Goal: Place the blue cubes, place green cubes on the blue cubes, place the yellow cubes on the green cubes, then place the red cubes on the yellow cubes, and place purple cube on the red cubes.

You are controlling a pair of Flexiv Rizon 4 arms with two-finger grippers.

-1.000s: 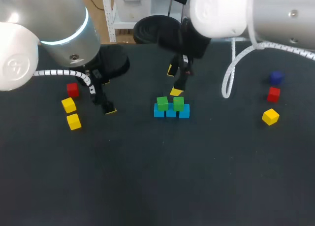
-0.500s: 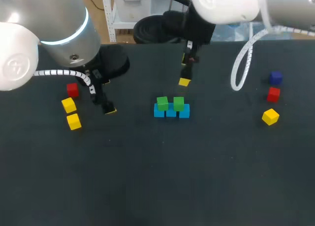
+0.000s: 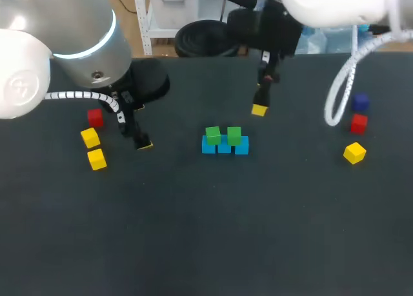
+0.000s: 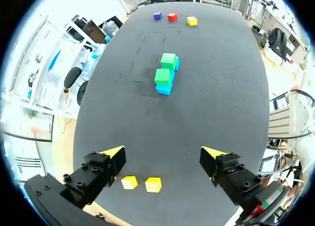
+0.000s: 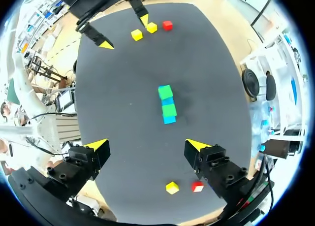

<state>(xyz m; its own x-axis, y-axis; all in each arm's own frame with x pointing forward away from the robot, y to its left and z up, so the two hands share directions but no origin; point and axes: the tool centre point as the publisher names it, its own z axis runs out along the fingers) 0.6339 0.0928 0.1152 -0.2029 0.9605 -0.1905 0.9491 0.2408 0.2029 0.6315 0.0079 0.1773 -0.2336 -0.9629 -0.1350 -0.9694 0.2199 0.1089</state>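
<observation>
Two green cubes (image 3: 213, 135) sit on the blue cubes (image 3: 224, 146) at the middle of the bench (image 3: 206, 231) — the left pincer (image 4: 162, 154) and the right pincer (image 5: 146, 146) both stand wide open, empty.

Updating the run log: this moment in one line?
green cubes on blue cubes | left claw open | right claw open | yellow cubes unplaced

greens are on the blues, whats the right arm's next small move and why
Probably move the right gripper over the nearby yellow cube and descend: green cubes already top the blue cubes, yellow is next, and its fingers stand open and empty.
</observation>
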